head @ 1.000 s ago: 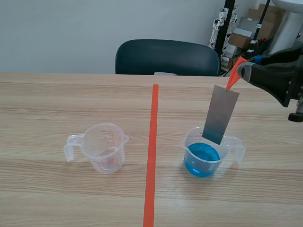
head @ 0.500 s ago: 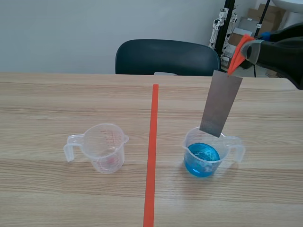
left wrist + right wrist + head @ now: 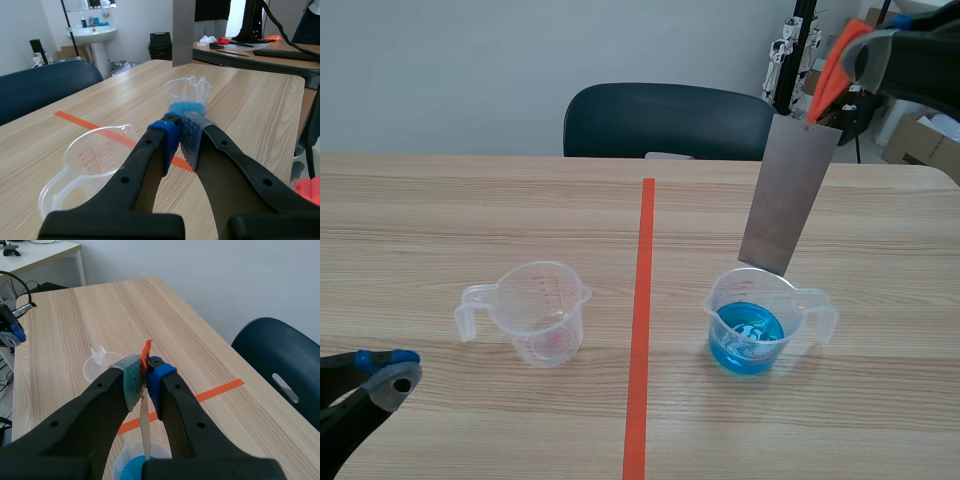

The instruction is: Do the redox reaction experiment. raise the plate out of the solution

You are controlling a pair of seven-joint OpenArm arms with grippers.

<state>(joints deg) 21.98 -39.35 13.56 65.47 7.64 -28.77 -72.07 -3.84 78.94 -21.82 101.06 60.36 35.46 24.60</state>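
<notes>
Low over the near side of the desk (image 3: 440, 210), the left end effector (image 3: 390, 368) has its two pads pressed together on nothing. Just ahead of it stands an empty clear measuring cup (image 3: 535, 312). Further ahead of it, past the orange tape line (image 3: 641, 300), a second cup (image 3: 752, 325) holds blue solution at the bottom. The right end effector (image 3: 146, 375) is raised high over that second cup, pinched narrow on an orange tab (image 3: 146, 351). The grey metal plate (image 3: 788, 190) dangles from the tab straight beneath its fingers. It tilts a little, and its lower edge is clear of the blue liquid, roughly level with the cup's rim. A dark chair (image 3: 670, 120) stands beyond the desk.
</notes>
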